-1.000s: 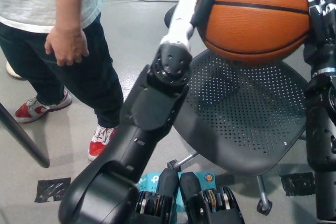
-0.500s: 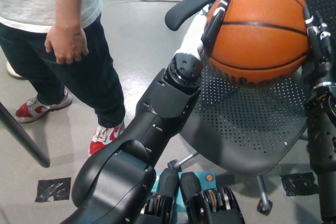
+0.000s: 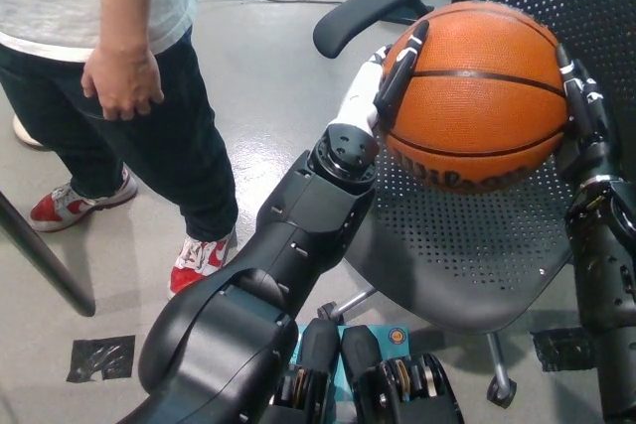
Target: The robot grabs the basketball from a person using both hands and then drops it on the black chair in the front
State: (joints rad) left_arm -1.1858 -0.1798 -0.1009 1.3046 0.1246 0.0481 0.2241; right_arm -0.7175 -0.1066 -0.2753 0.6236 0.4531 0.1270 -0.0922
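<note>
Head view: left hand (image 3: 383, 71) and right hand (image 3: 581, 126) are grasping the basketball (image 3: 472, 96) from either side; ball is descending lower than a second ago, now hanging over the black chair (image 3: 447, 255); release is judged imminent; person (image 3: 119, 76) is standing clear.
</note>
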